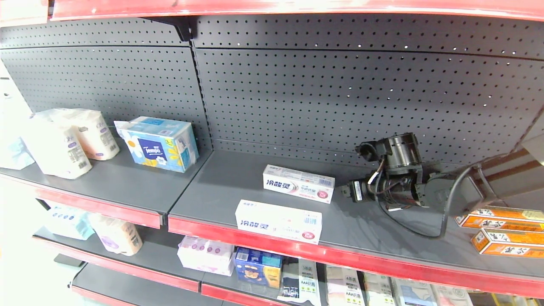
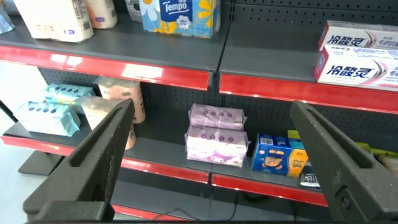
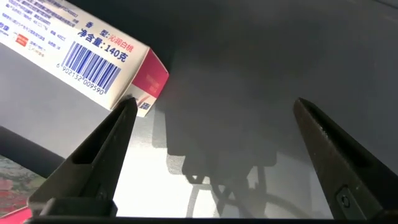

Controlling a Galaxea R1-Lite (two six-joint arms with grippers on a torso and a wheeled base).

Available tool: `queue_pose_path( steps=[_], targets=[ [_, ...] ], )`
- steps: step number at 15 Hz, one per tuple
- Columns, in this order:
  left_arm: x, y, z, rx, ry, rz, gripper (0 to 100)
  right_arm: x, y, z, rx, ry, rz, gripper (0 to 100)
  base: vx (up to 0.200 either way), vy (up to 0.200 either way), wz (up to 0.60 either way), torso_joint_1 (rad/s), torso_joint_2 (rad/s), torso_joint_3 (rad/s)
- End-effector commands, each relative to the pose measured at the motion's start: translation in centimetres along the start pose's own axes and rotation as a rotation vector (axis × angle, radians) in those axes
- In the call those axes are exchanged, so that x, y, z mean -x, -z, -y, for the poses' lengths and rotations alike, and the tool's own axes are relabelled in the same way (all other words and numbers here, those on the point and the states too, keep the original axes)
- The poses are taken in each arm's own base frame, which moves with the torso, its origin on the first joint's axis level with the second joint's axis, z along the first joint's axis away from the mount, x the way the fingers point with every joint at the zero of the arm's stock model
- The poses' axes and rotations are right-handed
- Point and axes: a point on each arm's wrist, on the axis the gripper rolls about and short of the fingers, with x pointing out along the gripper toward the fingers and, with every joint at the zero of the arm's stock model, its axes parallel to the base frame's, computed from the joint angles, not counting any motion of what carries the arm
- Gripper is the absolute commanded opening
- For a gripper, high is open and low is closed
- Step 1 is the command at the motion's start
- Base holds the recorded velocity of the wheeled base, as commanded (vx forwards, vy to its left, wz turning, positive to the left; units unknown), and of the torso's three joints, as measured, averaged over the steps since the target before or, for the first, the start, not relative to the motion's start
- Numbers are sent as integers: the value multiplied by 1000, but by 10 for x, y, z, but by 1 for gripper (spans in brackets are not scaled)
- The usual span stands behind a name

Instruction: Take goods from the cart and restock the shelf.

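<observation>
Two white toothpaste boxes lie on the grey shelf [image 1: 238,178], one at the back [image 1: 298,183] and one by the red front edge [image 1: 278,221]. My right arm [image 1: 395,178] hangs low over the shelf, just right of the back box. The right gripper [image 3: 214,162] is open over bare shelf, and the back box's end [image 3: 81,50] lies close beside one finger [image 3: 93,168]. The left gripper [image 2: 211,168] is open with nothing between its fingers, out in front of the lower shelves. From there both toothpaste boxes [image 2: 357,65] show on the shelf above.
A blue tissue pack [image 1: 159,143] and white paper packs [image 1: 63,140] stand on the shelf's left section. Orange boxes [image 1: 505,233] lie at the far right. Lower shelves hold pink packs [image 2: 214,134], a blue box [image 2: 273,155] and other goods. Perforated back panel [image 1: 340,85] closes the rear.
</observation>
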Motion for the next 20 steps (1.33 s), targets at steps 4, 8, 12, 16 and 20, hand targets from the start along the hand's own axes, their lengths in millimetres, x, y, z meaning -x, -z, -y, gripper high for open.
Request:
queue_pose_path(
  steps=[4,8,12,16,20],
  targets=[
    [0,0,0,0,0,-1,100,-1,1,-2,3,-4,-3,100,0,0,0,0,0,0],
    [0,0,0,0,0,0,100,-1,-2,-3,5,-6,6,100,0,0,0,0,0,0],
    [0,0,0,0,0,-1,100,-2,-1,-2,6,-3,3,100,0,0,0,0,0,0],
    [0,0,0,0,0,-1,100,0,2,-1,10,-2,-8,100,0,0,0,0,0,0],
    [0,0,0,0,0,0,100,11,6,-2,46,-41,-13,100,0,0,0,0,0,0]
  ],
)
